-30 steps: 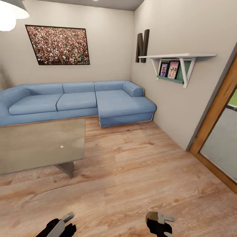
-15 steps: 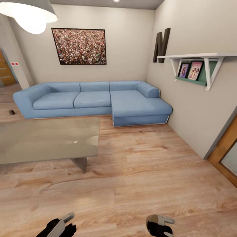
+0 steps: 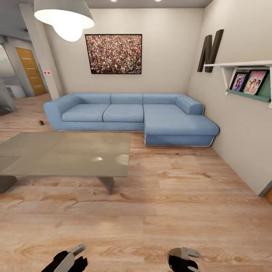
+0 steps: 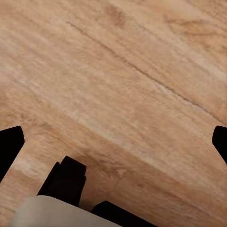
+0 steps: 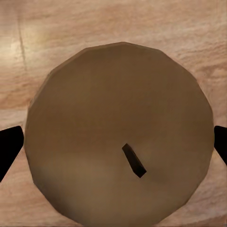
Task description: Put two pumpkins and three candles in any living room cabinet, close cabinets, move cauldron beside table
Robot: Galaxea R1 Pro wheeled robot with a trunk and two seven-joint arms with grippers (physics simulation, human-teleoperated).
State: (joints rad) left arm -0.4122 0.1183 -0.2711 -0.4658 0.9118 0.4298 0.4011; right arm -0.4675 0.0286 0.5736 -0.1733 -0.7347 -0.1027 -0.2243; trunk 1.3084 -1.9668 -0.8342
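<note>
Your right gripper (image 5: pixel 113 142) has one candle (image 5: pixel 118 132) between its fingers: through the right wrist camera you look down on a tan-beige round top, faceted at the rim, with a short dark wick stub slightly off centre. Both black fingertips (image 5: pixel 9 149) sit at the candle's two sides, so the jaws are closed on it. In the head view that gripper (image 3: pixel 182 260) sits low, right of centre, above the wooden floor (image 3: pixel 181 211).

Your left gripper (image 4: pixel 113 142) carries nothing; its two dark fingertips (image 4: pixel 10 144) stand far apart, with bare floorboards (image 4: pixel 123 85) between them. In the head view it (image 3: pixel 73 257) shows low, left of centre.

Ahead of you and to your left stands one table (image 3: pixel 64 153), low, with a greyish glass top and two slanted grey legs, one near the right end (image 3: pixel 107 184) and one at the left edge. Behind it runs one blue corner sofa (image 3: pixel 132 117). On the back wall hangs one framed picture (image 3: pixel 114 53), and one lamp (image 3: pixel 64 17) hangs from above. On the right wall you have one dark letter N (image 3: pixel 210 49) and one white shelf (image 3: pixel 241 66) with two small framed photos (image 3: pixel 247 82).
</note>
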